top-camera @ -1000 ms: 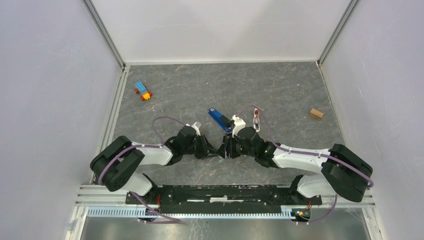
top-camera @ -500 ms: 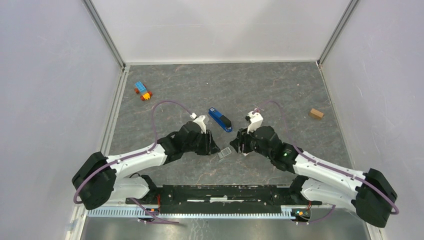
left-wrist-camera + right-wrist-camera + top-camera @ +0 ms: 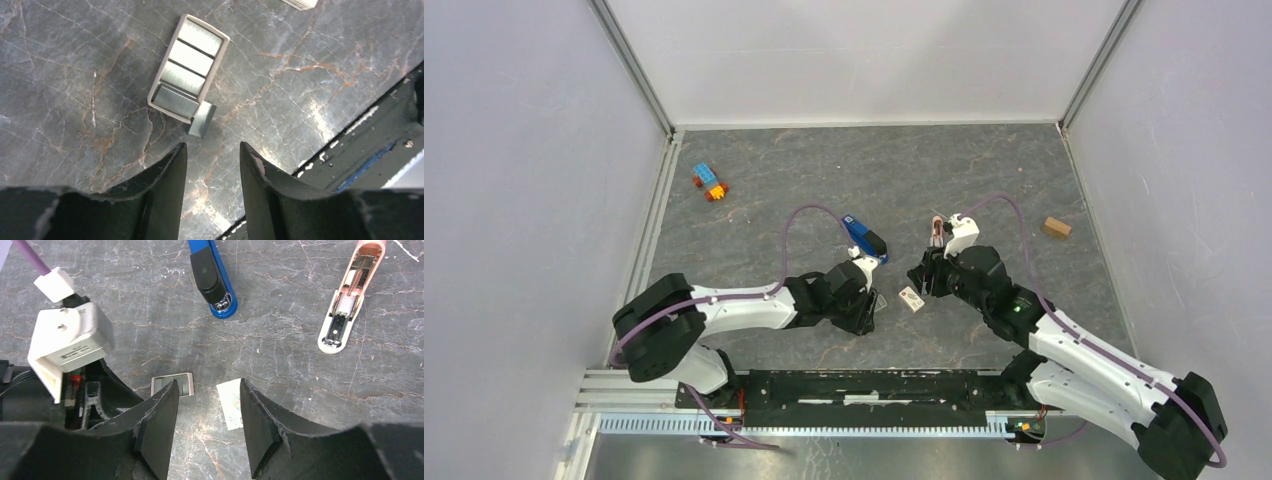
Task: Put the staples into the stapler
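The blue stapler (image 3: 864, 238) with its black end lies closed on the table, up past both grippers; it also shows at the top of the right wrist view (image 3: 212, 277). The staples (image 3: 189, 67) lie as silvery strips in a small clear tray on the table, with one loose strip (image 3: 202, 120) at its near end. My left gripper (image 3: 212, 146) hovers open and empty just short of that strip. My right gripper (image 3: 207, 390) is open and empty too, high over the table just beyond a white card (image 3: 231, 402).
A pink-and-white stapler-like piece (image 3: 352, 295) lies open to the right of the blue stapler. The white card (image 3: 911, 298) rests between the grippers. Toy bricks (image 3: 710, 182) sit far left, a brown block (image 3: 1055, 227) far right. The arms' black base rail (image 3: 370, 145) runs close by on the near side of the left gripper.
The two grippers met over the table a second ago and have parted. The left one has opened and moved back a little, on the near side of the staples. The right arm drew back up and to the right; a white card now lies there.
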Available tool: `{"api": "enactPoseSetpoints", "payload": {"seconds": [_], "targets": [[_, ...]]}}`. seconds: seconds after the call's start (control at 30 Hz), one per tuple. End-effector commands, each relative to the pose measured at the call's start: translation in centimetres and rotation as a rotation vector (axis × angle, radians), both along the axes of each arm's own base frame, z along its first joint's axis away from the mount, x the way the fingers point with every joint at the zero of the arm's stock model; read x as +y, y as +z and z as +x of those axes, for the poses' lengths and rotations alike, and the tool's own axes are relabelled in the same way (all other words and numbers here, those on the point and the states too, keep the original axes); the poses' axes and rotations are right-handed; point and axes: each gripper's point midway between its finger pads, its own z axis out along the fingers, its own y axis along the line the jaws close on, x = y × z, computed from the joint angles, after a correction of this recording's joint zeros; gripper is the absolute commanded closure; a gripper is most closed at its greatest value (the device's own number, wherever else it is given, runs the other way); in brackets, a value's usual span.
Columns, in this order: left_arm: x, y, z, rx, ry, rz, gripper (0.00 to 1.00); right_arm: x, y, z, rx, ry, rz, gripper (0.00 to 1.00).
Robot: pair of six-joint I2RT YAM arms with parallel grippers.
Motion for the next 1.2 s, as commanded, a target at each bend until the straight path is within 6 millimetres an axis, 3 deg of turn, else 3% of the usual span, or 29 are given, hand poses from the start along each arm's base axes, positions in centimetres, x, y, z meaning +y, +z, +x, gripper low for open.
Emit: {"api": "enactPoseSetpoints", "payload": {"seconds": [0.0,0.3,0.63,1.17], "targets": [[-0.5,0.0,1.6,-0.081,-0.018,0.046,0.49,-0.1,2.0,0.3,-0.05,0.007,0.019,0.45],[-1.0,-2.0,1.2,-0.05,-0.048,0.085,0.5,-0.6,1.5,0.3,-0.049,0.003,0.011,0.45],[-1.3,-2.2,-0.1,-0.034,-0.07,0.085,0.59,-0.7,1.3,0.5,-0.047,-0.004,0.017,0.44],[-0.7,-2.5,1.0,-0.026,0.011,0.189,0.66,-0.8,1.3,0.5,-0.054,-0.004,0.032,0.45]]}}
